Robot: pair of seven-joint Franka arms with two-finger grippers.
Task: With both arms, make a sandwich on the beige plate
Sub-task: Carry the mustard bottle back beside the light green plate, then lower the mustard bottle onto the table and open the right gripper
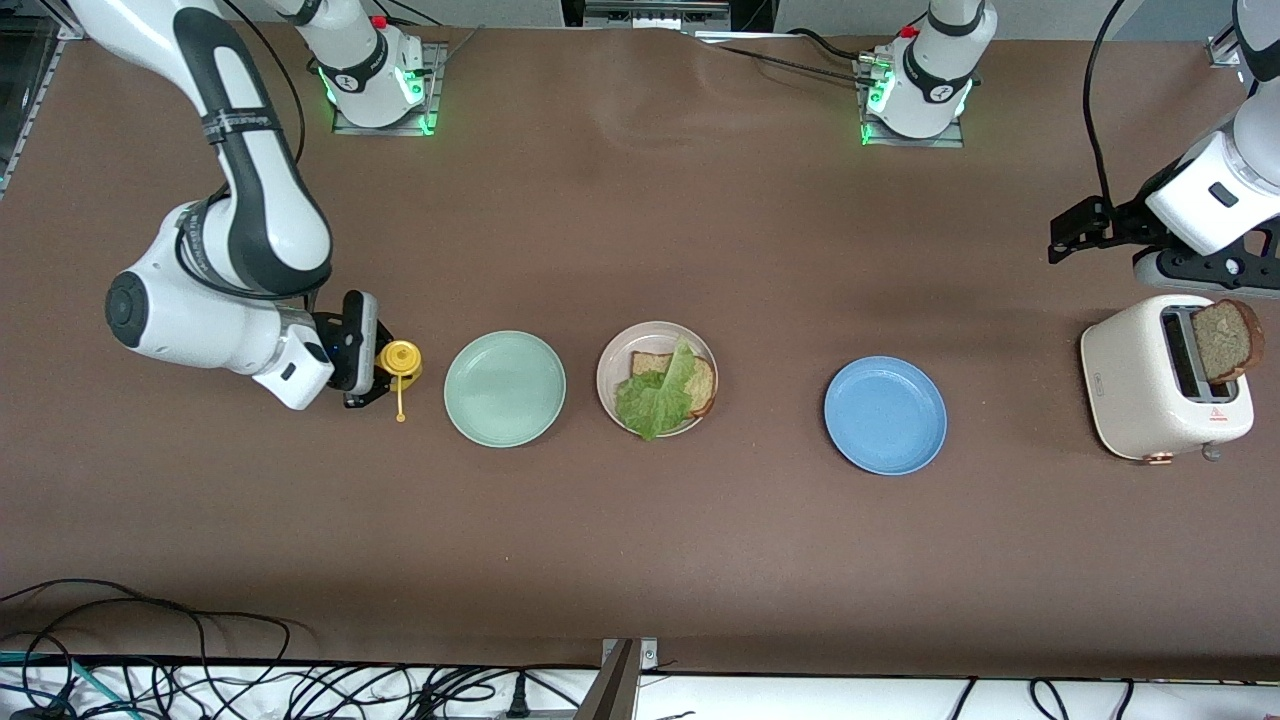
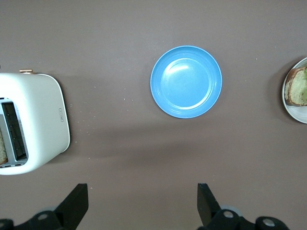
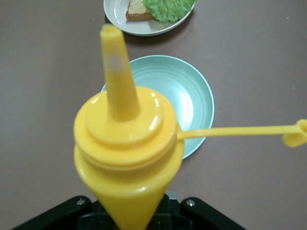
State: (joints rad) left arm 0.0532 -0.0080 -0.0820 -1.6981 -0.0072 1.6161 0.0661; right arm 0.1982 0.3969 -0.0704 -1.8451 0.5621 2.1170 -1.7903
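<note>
Sitting mid-table is the beige plate point(image 1: 612, 352), and on it one toast slice point(image 1: 700, 385) with a ruffled lettuce leaf point(image 1: 657, 395) draped over it, no top slice on yet. Mint-green plate point(image 1: 505, 388) lies just beside it toward the right arm's end, blue plate point(image 1: 885, 414) well apart toward the left arm's end. Over at that end stands the white toaster point(image 1: 1140, 385), and a second toast slice point(image 1: 1226, 340) is poking up out of its slot, tilted. Left gripper point(image 2: 142, 203) hangs in the air by the toaster, over bare table, fingers spread wide with nothing between them. Right gripper point(image 1: 362, 365) is down beside the mint-green plate, clamped on a yellow squeeze bottle point(image 3: 127, 153); its cap point(image 3: 295, 133) dangles off to the side on a thin strap, nozzle uncovered and pointing up
</note>
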